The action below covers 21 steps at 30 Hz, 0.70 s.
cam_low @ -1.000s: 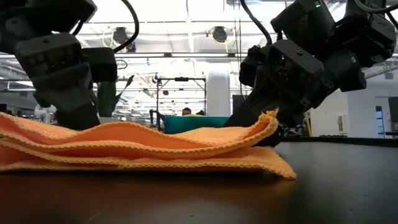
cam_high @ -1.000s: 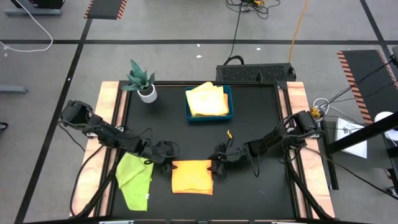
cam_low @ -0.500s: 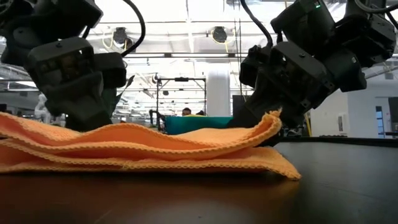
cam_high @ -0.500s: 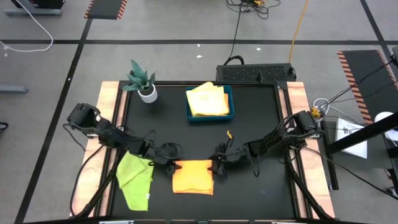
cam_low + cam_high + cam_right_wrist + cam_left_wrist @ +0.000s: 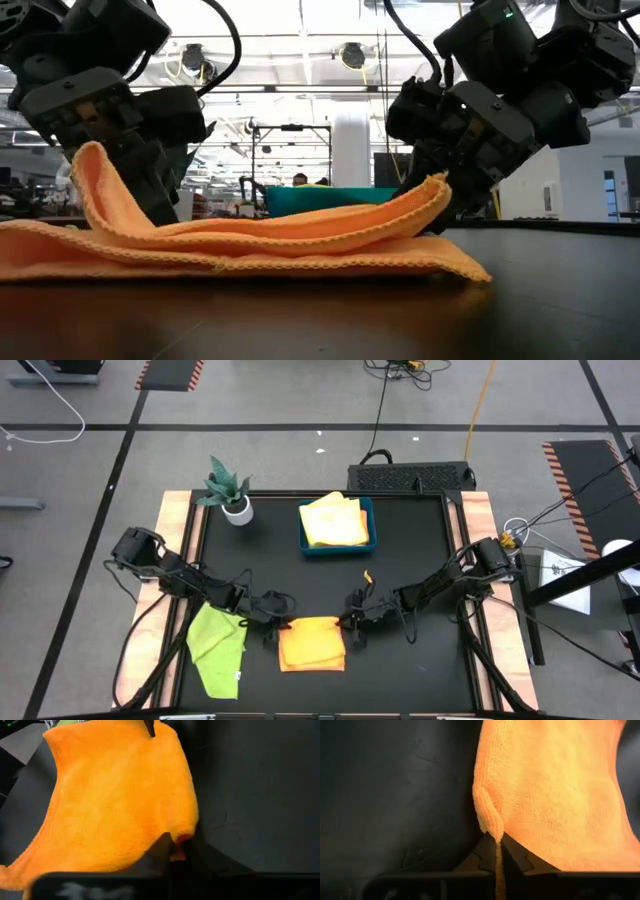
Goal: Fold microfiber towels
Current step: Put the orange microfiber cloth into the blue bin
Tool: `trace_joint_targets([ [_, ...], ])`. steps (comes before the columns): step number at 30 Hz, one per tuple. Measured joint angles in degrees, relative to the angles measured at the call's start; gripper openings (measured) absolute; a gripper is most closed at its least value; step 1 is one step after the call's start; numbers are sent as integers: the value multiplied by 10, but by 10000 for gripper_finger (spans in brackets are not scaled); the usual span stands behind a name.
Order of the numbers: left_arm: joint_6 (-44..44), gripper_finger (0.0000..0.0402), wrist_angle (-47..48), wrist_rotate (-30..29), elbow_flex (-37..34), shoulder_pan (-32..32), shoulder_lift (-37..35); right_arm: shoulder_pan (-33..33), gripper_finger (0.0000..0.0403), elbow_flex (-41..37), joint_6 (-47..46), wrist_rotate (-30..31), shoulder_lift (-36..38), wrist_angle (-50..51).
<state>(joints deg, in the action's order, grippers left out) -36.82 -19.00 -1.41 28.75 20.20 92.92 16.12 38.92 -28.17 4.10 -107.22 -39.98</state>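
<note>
An orange microfiber towel [image 5: 311, 644], folded, lies near the table's front edge. My left gripper [image 5: 276, 628] is shut on its far left corner, and my right gripper [image 5: 351, 628] is shut on its far right corner. In the low view the upper layer rises at both ends while the lower layer [image 5: 250, 262] lies flat on the table. A lime green towel [image 5: 217, 650] lies crumpled at the front left, in front of my left arm. My left gripper [image 5: 497, 841] pinches the orange towel's far left corner [image 5: 490, 822] between its two fingertips, slanting down from the table's far left. The corner stands up above the rest of the towel [image 5: 92, 165], which lies on the table. One layer or several, I cannot tell. My right gripper [image 5: 176, 845] pinches the towel's far right corner [image 5: 186, 832] between its fingers, slanting down from the table's far right. That corner is raised a little off the lower layer [image 5: 432, 192]. The cloth between the two corners sags slack.
A blue tray [image 5: 369, 525] holding yellow towels [image 5: 332, 522] stands at the table's far middle. A small potted plant [image 5: 230, 492] stands at the far left. Bare black tabletop [image 5: 420, 560] lies to the right of the tray.
My left gripper has come down and toward the towel's far left corner and has taken hold of it. That corner, flat a second ago, now stands up in the fingers. The raised far right corner at my right gripper has stayed where it was.
</note>
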Motion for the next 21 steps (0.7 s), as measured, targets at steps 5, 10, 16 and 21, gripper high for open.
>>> trace_joint_targets([
  [5,64,5,-11,-13,3,-9,-16,0,8,0,30,-13,26,1],
  [10,161,4,-16,-79,28,-19,-48,0,2,0,71,8,89,23],
  [16,303,4,-17,-168,75,-32,-83,1,1,0,118,92,194,123],
  [21,394,3,-17,-206,118,-65,-87,0,1,0,147,152,265,194],
])
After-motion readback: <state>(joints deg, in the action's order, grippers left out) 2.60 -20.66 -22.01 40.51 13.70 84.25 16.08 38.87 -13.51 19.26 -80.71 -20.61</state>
